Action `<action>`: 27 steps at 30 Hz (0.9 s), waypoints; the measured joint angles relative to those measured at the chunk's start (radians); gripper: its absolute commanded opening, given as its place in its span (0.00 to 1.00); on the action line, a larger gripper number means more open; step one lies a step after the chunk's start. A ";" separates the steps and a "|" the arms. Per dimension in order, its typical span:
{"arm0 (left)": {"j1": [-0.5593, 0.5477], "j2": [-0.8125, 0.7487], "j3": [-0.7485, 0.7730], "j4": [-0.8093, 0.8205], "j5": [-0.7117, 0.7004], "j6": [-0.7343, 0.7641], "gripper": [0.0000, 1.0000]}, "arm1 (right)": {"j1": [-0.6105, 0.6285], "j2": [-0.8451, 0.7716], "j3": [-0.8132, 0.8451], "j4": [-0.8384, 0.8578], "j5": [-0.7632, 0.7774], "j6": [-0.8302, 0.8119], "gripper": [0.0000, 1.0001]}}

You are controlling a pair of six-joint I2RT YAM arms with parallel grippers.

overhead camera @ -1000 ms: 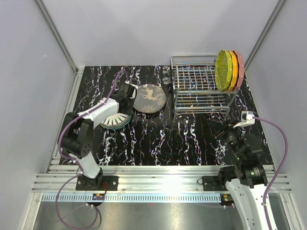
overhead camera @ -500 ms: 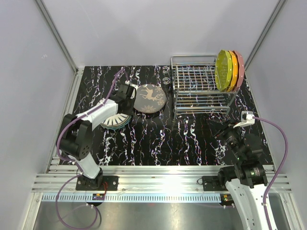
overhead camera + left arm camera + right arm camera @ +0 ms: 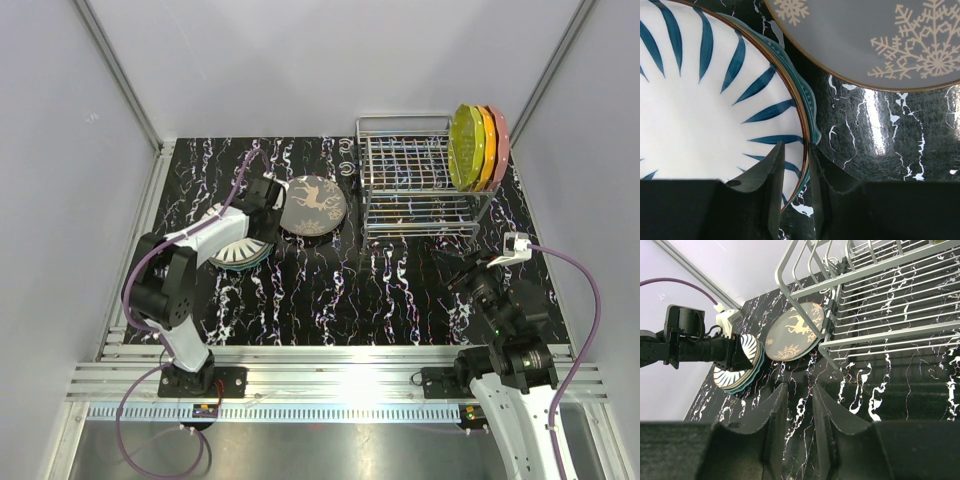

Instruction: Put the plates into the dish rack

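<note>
A white plate with dark blue stripes [image 3: 232, 250] tops a stack on a teal plate [image 3: 810, 107] at the left. My left gripper [image 3: 796, 147] stands over the stack's right edge [image 3: 266, 205], its jaws narrowly apart astride the striped plate's rim [image 3: 700, 115], closing on it. A grey-brown plate with a pale deer motif [image 3: 312, 205] lies flat between the stack and the chrome dish rack [image 3: 415, 190]. Yellow-green [image 3: 462, 148], orange [image 3: 485, 150] and pink [image 3: 500, 142] plates stand upright at the rack's right end. My right gripper [image 3: 799, 387] hovers empty, a narrow gap between its jaws, near the rack's front right [image 3: 460, 272].
The black marbled table [image 3: 350, 290] is walled by grey panels on three sides. An aluminium rail [image 3: 330, 380] runs along the near edge. The rack's near left corner [image 3: 826, 347] almost touches the grey-brown plate [image 3: 790, 330].
My left gripper has shifted slightly at the stack's edge. The plates and my right arm have not moved.
</note>
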 measured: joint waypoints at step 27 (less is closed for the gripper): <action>-0.033 -0.167 0.006 -0.041 0.053 -0.026 0.00 | 0.000 0.023 0.000 0.050 -0.168 -0.010 0.41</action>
